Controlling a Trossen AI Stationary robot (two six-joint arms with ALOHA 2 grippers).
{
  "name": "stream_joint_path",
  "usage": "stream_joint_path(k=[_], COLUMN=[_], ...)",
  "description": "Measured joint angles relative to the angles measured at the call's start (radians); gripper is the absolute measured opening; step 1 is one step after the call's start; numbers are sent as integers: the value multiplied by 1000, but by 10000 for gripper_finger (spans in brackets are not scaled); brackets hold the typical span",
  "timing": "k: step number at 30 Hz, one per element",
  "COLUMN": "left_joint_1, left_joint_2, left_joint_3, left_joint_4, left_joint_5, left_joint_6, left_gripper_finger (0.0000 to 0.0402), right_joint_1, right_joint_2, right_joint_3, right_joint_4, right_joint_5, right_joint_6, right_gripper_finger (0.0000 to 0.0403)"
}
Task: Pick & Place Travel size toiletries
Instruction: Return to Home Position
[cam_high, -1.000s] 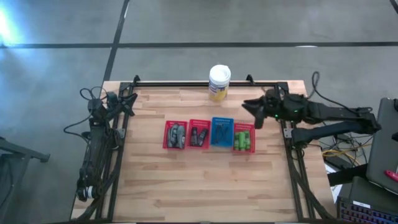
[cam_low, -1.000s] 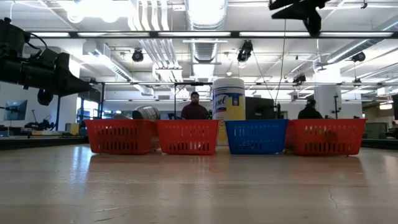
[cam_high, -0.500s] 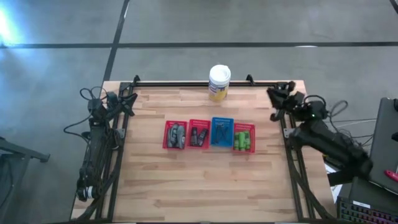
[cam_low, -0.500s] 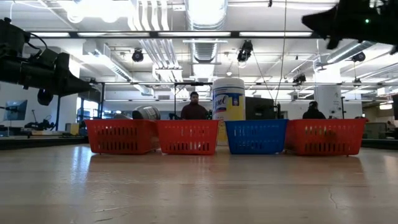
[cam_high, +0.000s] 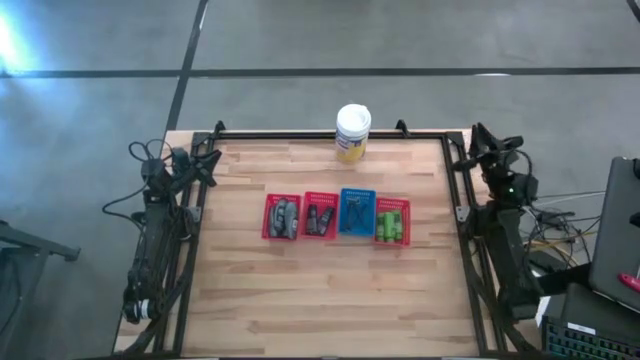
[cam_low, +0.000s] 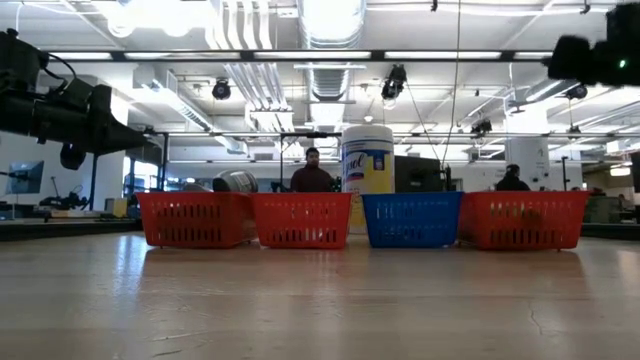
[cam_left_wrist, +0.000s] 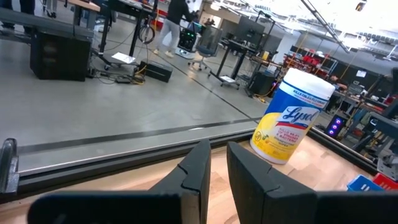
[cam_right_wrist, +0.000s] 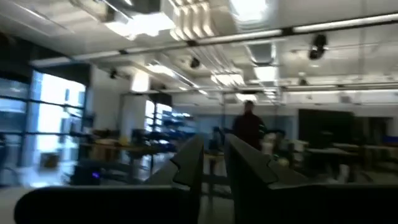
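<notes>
Table (cam_high: 320, 300): we see light wooden planks in a dark frame, with four slotted trays in one row across the middle.
Leftmost red tray (cam_high: 268, 218): first in the row on the left arm's side. Grey bottles (cam_high: 284, 216) lie inside it.
Second red tray (cam_high: 321, 196): just beside the first, and short black tubes (cam_high: 320, 218) lie inside.
Blue tray (cam_high: 344, 215): third in the row. We make out thin dark sticks (cam_high: 357, 216) in it, too small for us to count.
Last red tray (cam_high: 393, 201): on the right arm's side, just beside the blue one. Bright green bottles (cam_high: 390, 226) lie side by side in it.
Jar (cam_high: 353, 128): upright behind the row at the table's far edge, with a white lid and yellow label. In the low view we see it rise behind the gap between the second red tray and the blue one.
Left arm (cam_high: 160, 235): folded along the table's left edge.
Left gripper (cam_left_wrist: 217, 171): at the far left corner, facing the jar. Its fingers are drawn almost together with only a narrow slit between them, and it holds nothing.
Right arm (cam_high: 500, 235): folded along the right edge, well apart from the trays.
Right gripper (cam_right_wrist: 214, 165): at the far right corner, facing the room. Its fingers are likewise close together with a thin gap and nothing between them.
Room: in the low view we see one person (cam_low: 313, 172) and another person (cam_low: 512, 180) far behind the trays.
</notes>
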Motion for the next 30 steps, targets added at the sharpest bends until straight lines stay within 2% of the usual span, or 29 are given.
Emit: stream_joint_path(k=[2, 3, 5, 9, 10, 16, 30], left_joint_1=[0, 0, 0, 0, 0, 0, 0], left_joint_2=[2, 3, 2, 2, 2, 3, 3], left_joint_3=[0, 0, 0, 0, 0, 0, 0], left_joint_4=[0, -1, 0, 1, 0, 1, 1], left_joint_5=[-3, -3, -3, -4, -3, -4, -3], left_joint_6=[0, 0, 0, 0, 0, 0, 0], left_gripper_finger=[58, 58, 58, 58, 58, 58, 58], right_joint_1=[3, 19, 65, 76, 77, 79, 81], right_joint_2=[-2, -2, -5, -5, -5, 5, 9], right_joint_3=[-43, -58, -56, -57, -57, -54, -54], right_joint_4=[19, 15, -97, -382, -434, -408, -410], right_joint_5=[95, 176, 336, 513, 526, 512, 516], right_joint_6=[-42, -70, -101, -24, 3, 139, 135], right_gripper_finger=[69, 72, 79, 93, 96, 114, 154])
